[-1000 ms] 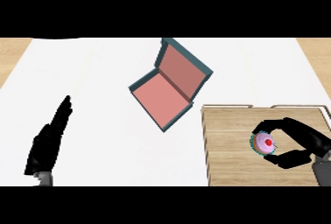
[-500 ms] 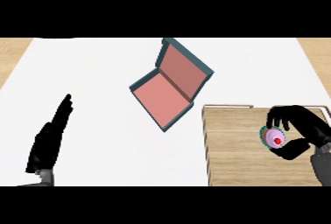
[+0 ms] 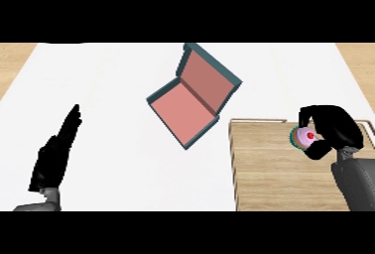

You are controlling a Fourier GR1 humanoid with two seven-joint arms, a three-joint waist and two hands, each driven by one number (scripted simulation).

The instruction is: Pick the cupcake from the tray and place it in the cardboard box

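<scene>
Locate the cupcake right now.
Head view, right side: the cupcake sits in the right hand's curled fingers, over the wooden tray.

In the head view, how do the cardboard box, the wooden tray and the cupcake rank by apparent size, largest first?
1. Wooden tray, though the picture's edge cuts it off.
2. Cardboard box, lying open; it looks close to the tray's size, so this order is unsure.
3. Cupcake, clearly smallest, partly hidden by the right hand.

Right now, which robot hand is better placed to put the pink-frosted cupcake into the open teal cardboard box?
The right robot hand. Its fingers already curl round the pink-frosted cupcake over the wooden tray, right of the open teal cardboard box. The left robot hand rests open at the counter's left, holding nothing.
</scene>
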